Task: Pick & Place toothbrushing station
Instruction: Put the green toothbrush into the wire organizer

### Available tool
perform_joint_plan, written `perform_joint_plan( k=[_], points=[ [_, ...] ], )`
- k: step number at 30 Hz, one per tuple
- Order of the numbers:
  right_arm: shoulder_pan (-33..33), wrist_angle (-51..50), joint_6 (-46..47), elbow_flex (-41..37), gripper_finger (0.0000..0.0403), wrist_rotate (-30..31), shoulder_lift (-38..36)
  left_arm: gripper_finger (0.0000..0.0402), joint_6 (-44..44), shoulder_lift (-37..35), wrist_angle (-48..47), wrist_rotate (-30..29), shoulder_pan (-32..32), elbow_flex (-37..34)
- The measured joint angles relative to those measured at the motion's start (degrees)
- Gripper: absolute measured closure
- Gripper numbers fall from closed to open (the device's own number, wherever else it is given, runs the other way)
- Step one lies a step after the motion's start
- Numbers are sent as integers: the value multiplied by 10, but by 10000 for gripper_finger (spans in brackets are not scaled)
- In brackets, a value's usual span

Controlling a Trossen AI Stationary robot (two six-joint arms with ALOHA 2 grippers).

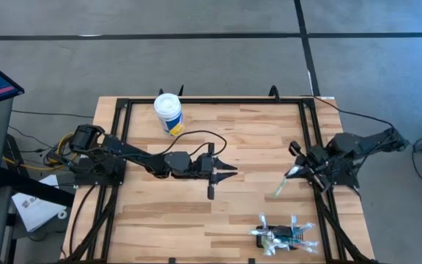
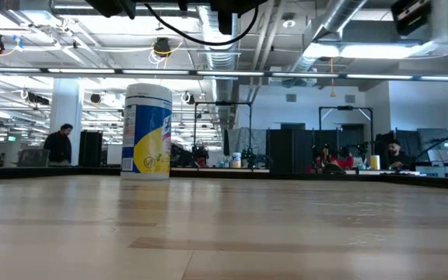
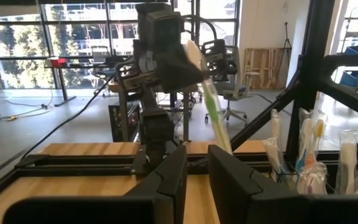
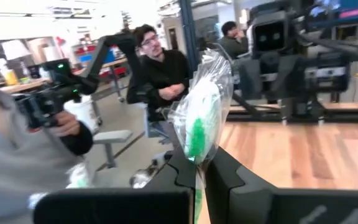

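The toothbrushing station [image 1: 284, 240], a small black holder, sits near the table's near right corner with several wrapped toothbrushes [image 3: 309, 163] standing in it. My right gripper [image 1: 293, 173], drawn back toward its base at the right edge, is shut on one toothbrush in a clear wrapper [image 1: 280, 186]. That toothbrush also shows in the left wrist view [image 3: 213, 112]. My left gripper [image 1: 226, 169] hovers over the table's middle, open by a narrow gap [image 3: 197, 177], with nothing between its fingers. My right gripper pinches the wrapped toothbrush between its two fingers at one end of the wrapper [image 4: 197, 163]. The rest of the brush, with its green part [image 4: 195, 134], sticks out past the fingertips. It slants down toward the table's near left and is lifted clear of the table.
A white-lidded yellow-and-blue tub [image 1: 168, 114] stands upright at the table's far left of centre and also shows in the low view [image 2: 148, 131]. A black frame [image 1: 211, 100] runs around the table. People sit and stand in the room beyond [image 4: 157, 68].
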Motion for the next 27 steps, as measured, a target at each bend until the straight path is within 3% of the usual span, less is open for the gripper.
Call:
perform_joint_plan(
  k=[6,12,27],
  points=[
    [53,-38,20,0,403,40,-9,344,0,0,-3,0,0,0],
    [111,-19,29,0,403,85,30,344,0,0,-12,0,0,0],
    [251,99,24,0,403,192,156,344,0,0,-27,-3,4,0]
  ],
)
